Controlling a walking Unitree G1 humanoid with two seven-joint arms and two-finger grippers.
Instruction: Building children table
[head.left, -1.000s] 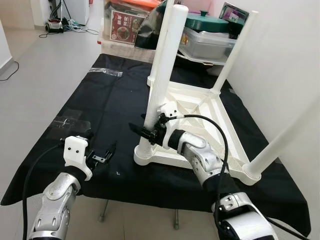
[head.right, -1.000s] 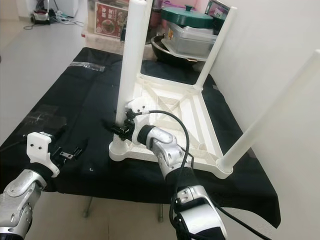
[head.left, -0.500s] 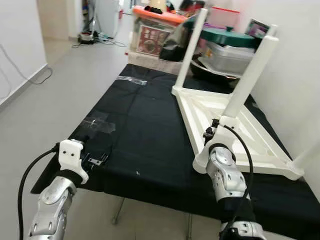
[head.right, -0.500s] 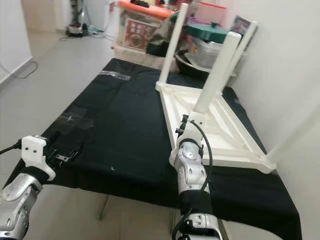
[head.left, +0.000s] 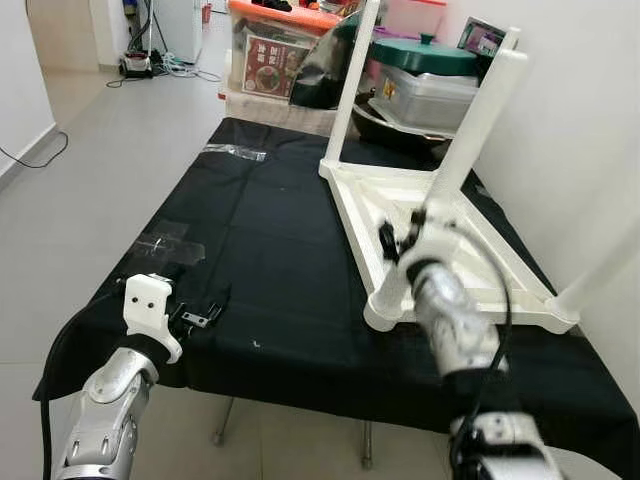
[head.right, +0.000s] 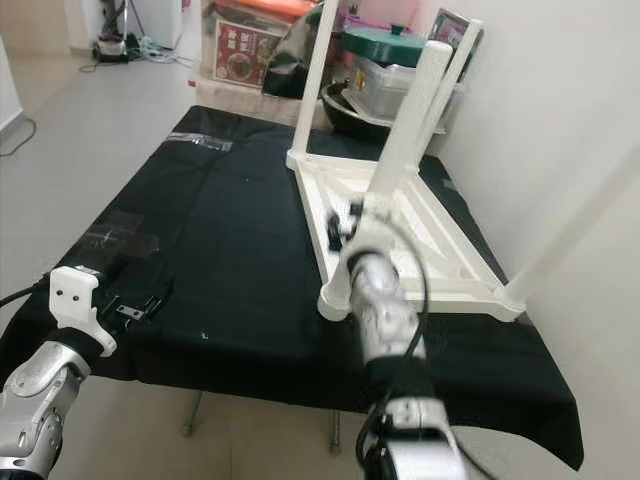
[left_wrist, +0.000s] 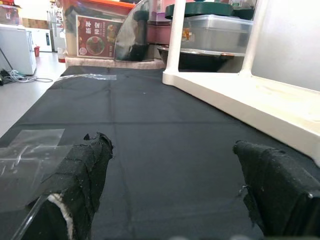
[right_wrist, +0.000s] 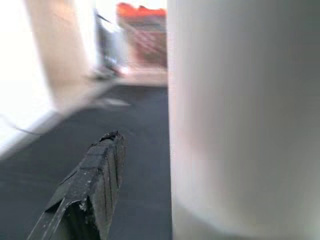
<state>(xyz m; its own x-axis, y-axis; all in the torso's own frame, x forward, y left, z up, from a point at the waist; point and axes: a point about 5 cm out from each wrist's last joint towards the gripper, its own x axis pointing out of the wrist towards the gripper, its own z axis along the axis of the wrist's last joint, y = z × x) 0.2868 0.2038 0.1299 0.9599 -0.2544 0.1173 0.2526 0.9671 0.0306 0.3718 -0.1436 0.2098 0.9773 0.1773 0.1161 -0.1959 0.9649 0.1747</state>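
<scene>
The white children's table (head.left: 455, 235) is seen upside down on the black-covered table (head.left: 270, 270), legs up. The right gripper (head.left: 398, 240) is held at the near leg (head.left: 455, 180); whether its fingers are closed cannot be told. Since a second ago the arm has been moved, mostly on the level. The left gripper (head.left: 205, 315) stays open over the cloth's near edge

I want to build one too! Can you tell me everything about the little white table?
The little white table looks like smooth plastic. It lies upside down on the black cloth, its ribbed underside facing up and round legs pointing upward. The nearest corner leg leans a bit and stands in its socket. The right gripper is right against that leg low down, blurred. Storage boxes sit behind it, a white wall beside it.
</scene>
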